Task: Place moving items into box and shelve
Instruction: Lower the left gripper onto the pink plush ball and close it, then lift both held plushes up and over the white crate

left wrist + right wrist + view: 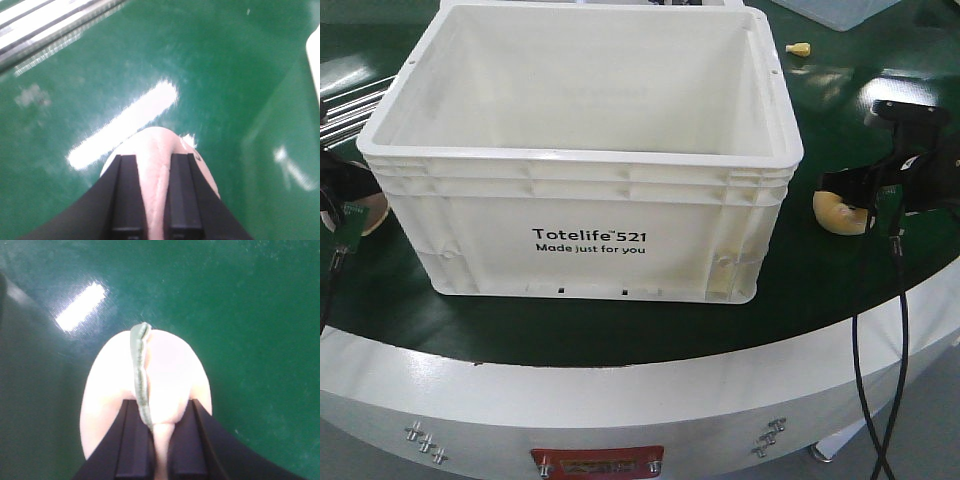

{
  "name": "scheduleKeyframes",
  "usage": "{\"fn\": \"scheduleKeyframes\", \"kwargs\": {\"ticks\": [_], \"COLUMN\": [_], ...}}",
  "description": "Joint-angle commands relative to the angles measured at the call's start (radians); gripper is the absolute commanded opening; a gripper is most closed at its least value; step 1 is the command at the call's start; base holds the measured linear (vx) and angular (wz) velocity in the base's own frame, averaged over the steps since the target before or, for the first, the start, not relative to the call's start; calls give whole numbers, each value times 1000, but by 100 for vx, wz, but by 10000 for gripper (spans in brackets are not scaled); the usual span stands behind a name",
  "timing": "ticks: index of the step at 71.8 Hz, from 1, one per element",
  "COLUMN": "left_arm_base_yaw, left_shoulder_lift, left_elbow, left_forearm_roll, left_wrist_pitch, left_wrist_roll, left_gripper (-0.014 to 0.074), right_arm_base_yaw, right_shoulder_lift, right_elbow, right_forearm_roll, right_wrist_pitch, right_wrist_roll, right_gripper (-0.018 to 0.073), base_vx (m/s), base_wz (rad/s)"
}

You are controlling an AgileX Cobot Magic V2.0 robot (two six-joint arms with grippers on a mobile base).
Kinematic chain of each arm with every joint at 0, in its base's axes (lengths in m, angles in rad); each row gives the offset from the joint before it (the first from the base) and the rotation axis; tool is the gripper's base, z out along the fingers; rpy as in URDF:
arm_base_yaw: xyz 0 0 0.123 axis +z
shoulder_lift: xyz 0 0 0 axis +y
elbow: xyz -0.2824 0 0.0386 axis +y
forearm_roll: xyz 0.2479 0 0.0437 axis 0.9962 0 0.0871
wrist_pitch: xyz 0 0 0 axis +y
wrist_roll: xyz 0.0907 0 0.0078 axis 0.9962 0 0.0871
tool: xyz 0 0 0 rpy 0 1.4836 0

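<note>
Green tabletop (620,335) before you, your left gripper (153,165) clamped on a pale pink item (155,142), cream-white box (580,215) upright and open-topped at centre, your right gripper (157,410) pinching a pale green-ridged item (170,365) near the box's right side.

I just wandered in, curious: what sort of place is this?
Probably a robot test lab: a curved green table, a white crate on it, the left tool clamping a pinkish item and the right tool a green-striped item.
</note>
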Motion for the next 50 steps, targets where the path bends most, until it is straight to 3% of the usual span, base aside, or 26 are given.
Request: {"fn": "scheduleKeyframes", "kwargs": {"ticks": [1,50], "left_arm_base_yaw": [1,1], "left_shoulder_lift": [-80,-363], "left_elbow": [-19,-19], "left_forearm_roll": [-9,-9], "left_wrist_pitch": [-87,-222], "left_wrist_roll": [-9,-9], "left_gripper": [-28,-28], "right_arm_base_yaw": [-1,-1], "right_shoulder_lift": [-71,-385], "right_elbow": [-25,-25], "right_forearm_roll": [-6,-9], "right_wrist_pitch": [-80,-155], "right_wrist_roll": [-44,-136], "right_gripper": [-15,-15], "base_vx": [0,0], "base_wz": [0,0]}}
